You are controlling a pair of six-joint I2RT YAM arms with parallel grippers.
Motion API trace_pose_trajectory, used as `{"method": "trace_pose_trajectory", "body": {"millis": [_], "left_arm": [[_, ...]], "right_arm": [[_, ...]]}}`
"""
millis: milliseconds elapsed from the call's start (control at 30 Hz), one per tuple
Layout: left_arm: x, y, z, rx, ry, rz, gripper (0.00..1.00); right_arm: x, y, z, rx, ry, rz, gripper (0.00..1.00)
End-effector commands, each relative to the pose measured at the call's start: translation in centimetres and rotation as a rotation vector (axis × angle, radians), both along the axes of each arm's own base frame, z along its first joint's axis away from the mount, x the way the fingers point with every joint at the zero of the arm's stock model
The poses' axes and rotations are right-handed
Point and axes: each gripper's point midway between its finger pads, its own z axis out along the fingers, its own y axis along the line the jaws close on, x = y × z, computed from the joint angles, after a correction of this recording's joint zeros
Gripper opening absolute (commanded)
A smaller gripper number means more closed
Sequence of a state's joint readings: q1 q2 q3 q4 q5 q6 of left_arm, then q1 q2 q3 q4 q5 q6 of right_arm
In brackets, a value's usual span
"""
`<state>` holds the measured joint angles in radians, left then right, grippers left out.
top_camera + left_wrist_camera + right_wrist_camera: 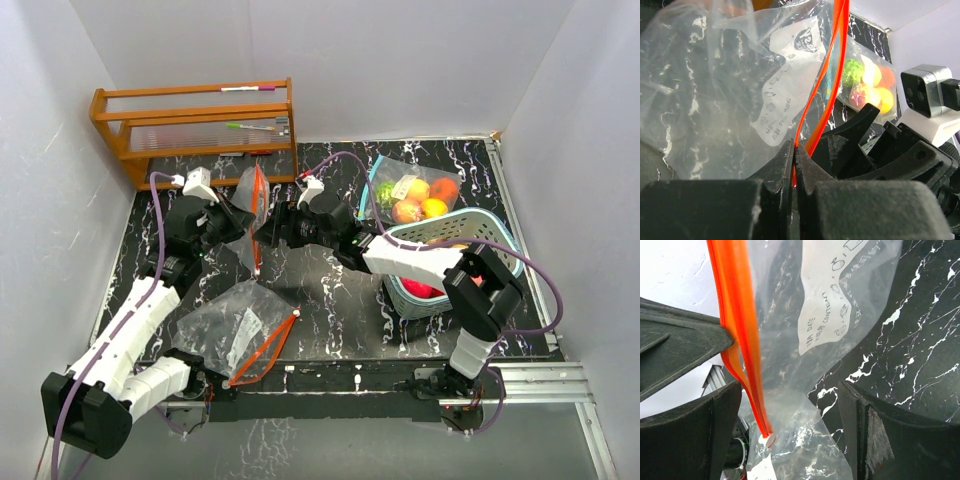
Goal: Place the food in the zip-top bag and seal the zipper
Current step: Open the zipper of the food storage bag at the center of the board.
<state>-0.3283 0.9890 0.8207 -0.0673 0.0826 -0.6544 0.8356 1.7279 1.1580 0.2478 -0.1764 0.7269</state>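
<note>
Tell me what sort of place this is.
Probably a robot test cell, not a kitchen: plain white walls box in a marbled table, the left arm and right arm are mounted at its near edge, and the food is toy fruit.

zip-top bag point(256, 215): clear, orange zipper, upright, apparently empty | food point(419, 288): red, in basket point(455, 222)

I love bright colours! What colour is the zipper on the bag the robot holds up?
The zipper is bright orange, clearest in the right wrist view.
</note>
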Motion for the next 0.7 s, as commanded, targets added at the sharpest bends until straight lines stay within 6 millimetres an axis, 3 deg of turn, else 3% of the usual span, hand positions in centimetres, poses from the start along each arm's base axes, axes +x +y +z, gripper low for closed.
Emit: {"method": "trace_pose_trajectory", "body": {"millis": [0,167,433,667], "left_arm": [[-0.5,0.2,2.0,-0.007,-0.050,-0.012,0.00],[-0.6,0.2,1.5,-0.003,-0.043,-0.010,0.00],[-0.8,0.0,2.3,-0.010,-0.053,-0.024,0.00],[-1.3,-0.1,2.4,-0.019,-0.050,-0.034,0.00]], "right_arm": [[1.3,0.1,2.9,0.038,-0.087,-0.045,0.79],[1.1,-0.1,4.1,0.072,-0.121,-0.042,0.79],[3.6,-1.8,2.3,-0.074,-0.107,-0.185,0.71],[4.0,-0.7,4.1,-0.035,-0.161,-0.154,0.70]]}}
